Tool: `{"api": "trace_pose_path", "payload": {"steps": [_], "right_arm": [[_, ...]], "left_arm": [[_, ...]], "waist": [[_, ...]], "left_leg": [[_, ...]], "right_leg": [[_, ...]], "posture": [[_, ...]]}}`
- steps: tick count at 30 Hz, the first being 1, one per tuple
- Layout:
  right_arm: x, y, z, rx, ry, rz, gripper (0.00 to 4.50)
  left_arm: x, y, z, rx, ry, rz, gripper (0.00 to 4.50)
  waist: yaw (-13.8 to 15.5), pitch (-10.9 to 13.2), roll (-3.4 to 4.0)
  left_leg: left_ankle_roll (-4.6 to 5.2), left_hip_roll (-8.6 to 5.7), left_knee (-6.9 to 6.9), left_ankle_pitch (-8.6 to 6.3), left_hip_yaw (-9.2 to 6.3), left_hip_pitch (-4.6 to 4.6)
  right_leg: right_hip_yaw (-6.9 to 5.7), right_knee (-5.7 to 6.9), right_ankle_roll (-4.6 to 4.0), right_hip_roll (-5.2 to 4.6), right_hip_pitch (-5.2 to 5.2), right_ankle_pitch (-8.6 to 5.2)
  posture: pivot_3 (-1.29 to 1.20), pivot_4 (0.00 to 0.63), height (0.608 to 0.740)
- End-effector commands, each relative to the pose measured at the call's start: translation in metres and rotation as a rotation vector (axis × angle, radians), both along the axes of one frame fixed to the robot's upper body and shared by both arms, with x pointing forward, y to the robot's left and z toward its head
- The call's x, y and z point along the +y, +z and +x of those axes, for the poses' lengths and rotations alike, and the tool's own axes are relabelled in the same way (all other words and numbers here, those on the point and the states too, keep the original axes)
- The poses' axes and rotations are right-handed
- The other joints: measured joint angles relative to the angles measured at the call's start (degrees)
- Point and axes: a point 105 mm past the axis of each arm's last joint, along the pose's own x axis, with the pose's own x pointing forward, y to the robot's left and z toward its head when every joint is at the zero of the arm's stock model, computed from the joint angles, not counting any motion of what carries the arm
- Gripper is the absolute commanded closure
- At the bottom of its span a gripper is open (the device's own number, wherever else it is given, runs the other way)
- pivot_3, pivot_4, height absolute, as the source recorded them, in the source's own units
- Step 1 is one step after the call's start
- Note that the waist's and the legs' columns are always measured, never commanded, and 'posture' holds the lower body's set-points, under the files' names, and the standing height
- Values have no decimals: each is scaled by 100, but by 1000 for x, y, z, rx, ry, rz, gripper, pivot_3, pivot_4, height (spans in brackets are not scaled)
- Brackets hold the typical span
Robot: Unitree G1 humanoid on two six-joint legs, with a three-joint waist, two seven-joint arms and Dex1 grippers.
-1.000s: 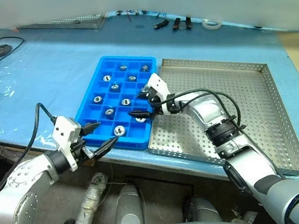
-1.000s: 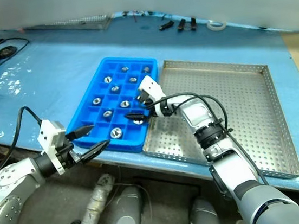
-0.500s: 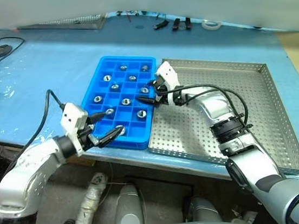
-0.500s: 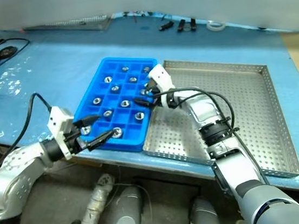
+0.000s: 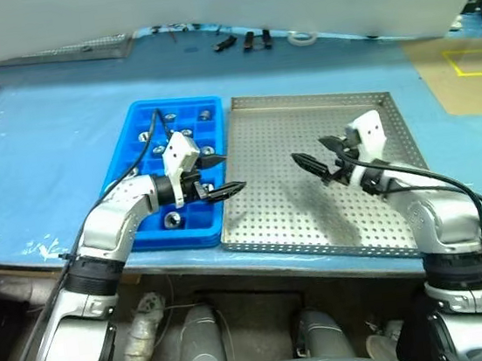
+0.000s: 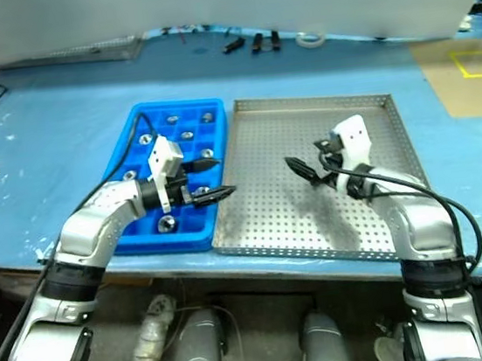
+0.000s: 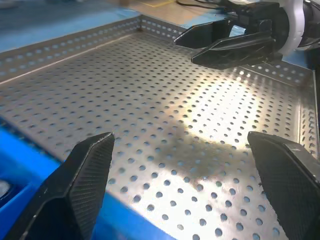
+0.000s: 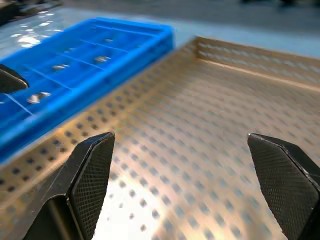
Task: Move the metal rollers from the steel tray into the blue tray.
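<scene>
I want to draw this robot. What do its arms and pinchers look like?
Both arms are smooth silver-grey tubes with black rings at the joints. A thin black cable loops along each. The left end effector and right end effector each have a white block at the wrist and two black, pointed fingers with a fine grid texture.

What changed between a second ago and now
The right gripper pulled away from the blue tray and now hovers open over the steel tray. The left gripper moved across the blue tray to its right edge, open. The rollers stayed in their compartments.
</scene>
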Motion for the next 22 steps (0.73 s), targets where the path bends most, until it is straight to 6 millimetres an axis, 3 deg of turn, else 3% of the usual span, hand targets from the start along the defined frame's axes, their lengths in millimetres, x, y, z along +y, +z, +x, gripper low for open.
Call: {"api": "trace_pose_path", "payload": {"steps": [1, 11, 22], "right_arm": [[-3, 18, -11, -74, -21, 26, 34], [3, 16, -22, -77, -22, 57, 34], [6, 17, -20, -73, 8, 53, 34]], "left_arm": [[-6, 6, 2, -38, -63, 7, 0], [-6, 2, 1, -27, -119, 36, 0], [1, 0, -1, -27, -97, 37, 0]], "waist": [[-105, -1, 1], [-168, -1, 2], [-168, -1, 2]], "left_leg": [[1, 2, 0, -1, 0, 5], [31, 0, -4, -18, 12, 46], [37, -1, -6, -22, 14, 57]], "right_leg": [[1, 0, -10, 1, 0, -2], [5, -10, -22, -1, 38, -9], [6, -14, -22, -2, 48, -10]], "posture": [[-84, 150, 740], [-117, 150, 740], [-95, 150, 740]]}}
